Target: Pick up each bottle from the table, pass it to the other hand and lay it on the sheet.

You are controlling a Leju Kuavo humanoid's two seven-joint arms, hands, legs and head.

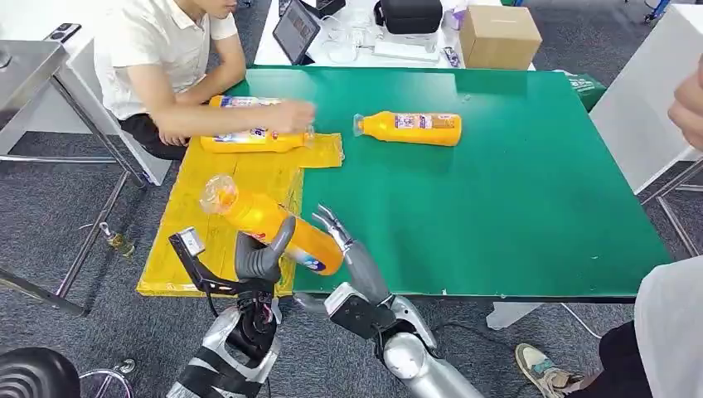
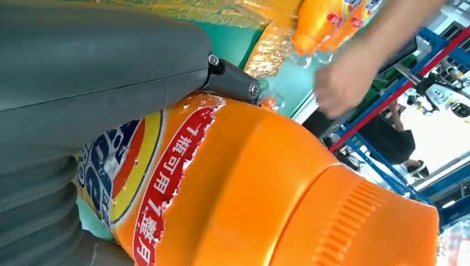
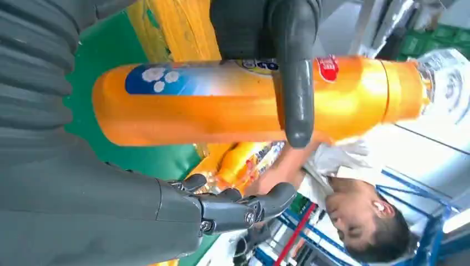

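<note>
My left hand [image 1: 259, 253] grips an orange bottle [image 1: 273, 225] around its middle, tilted, above the front part of the yellow sheet [image 1: 186, 217]. In the left wrist view the bottle [image 2: 249, 194] lies against my thumb [image 2: 100, 72]. My right hand [image 1: 346, 250] is beside the bottle's base with fingers spread and holds nothing; in the right wrist view its fingers [image 3: 238, 206] stay apart from the bottle [image 3: 221, 102]. Another orange bottle [image 1: 410, 127] lies on the green table [image 1: 514, 191]. Two more bottles [image 1: 249, 137] lie at the sheet's far end.
A seated person [image 1: 162, 50] at the far left has a hand [image 1: 290, 116] above the bottles on the sheet. A cardboard box [image 1: 499, 35] and a tablet [image 1: 296, 29] sit on the white table behind. Another person [image 1: 676, 323] stands at the right.
</note>
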